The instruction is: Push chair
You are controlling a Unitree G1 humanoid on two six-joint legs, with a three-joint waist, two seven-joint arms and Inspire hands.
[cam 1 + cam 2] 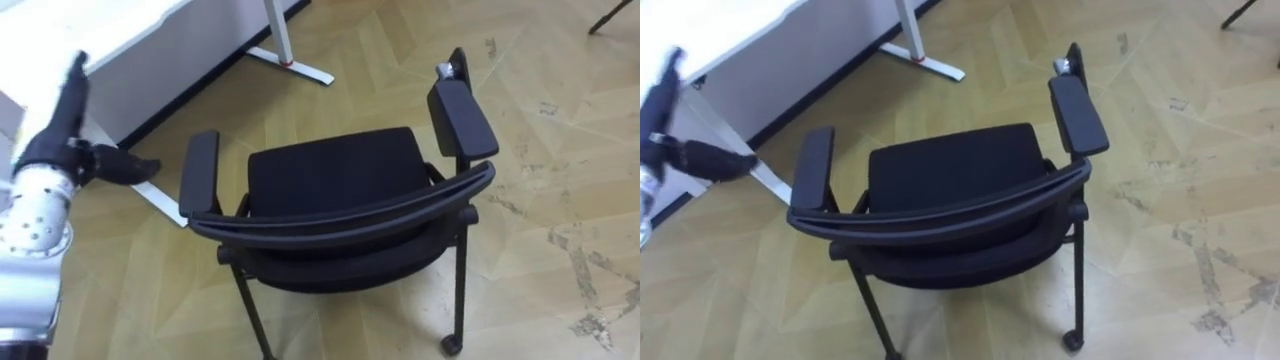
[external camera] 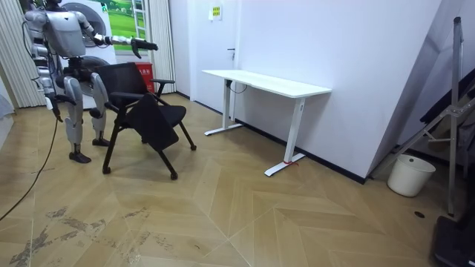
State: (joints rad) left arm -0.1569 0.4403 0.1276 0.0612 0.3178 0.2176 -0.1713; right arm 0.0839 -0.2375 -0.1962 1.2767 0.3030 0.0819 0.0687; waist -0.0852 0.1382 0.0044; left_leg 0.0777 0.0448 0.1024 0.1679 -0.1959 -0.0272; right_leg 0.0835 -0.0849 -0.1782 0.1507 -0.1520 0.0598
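While my left hand hovers, fingers straight, beside the chair (holding nothing, it seems), pushing one armrest could spin it into the desk.

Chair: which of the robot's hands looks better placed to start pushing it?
Left. The left hand is raised and open, just left of the chair and its armrest, near the backrest. In the room view the right arm seems to hang by its side.

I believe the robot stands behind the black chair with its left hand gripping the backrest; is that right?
Not quite: the left hand is raised open, clear of the backrest, to the left of the black chair, as the left eye view shows. The robot does stand behind the chair.
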